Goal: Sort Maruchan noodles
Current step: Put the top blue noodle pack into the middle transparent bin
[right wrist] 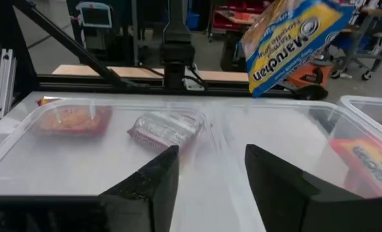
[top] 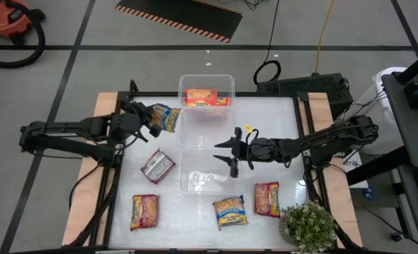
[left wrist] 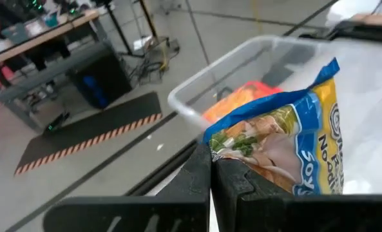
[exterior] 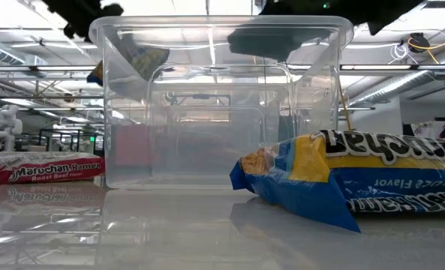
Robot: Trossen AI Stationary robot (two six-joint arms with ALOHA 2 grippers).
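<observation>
On white table (top: 286, 134), packets (top: 144, 211); grey floor (top: 68, 70)

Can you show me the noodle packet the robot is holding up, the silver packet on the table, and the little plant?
held packet (top: 168, 118), high view, middle of the blue-yellow wrapper at the left gripper (top: 152, 120).
silver packet (top: 157, 166), high view, middle of the wrapper.
plant (top: 309, 226), high view, leafy top.

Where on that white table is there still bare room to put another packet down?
Bare tabletop lies right of the far clear plastic bin, beyond the right gripper, and between the silver-red packet and the orange packet. The near edge is crowded: blue-yellow packet, red packet, potted plant.
</observation>
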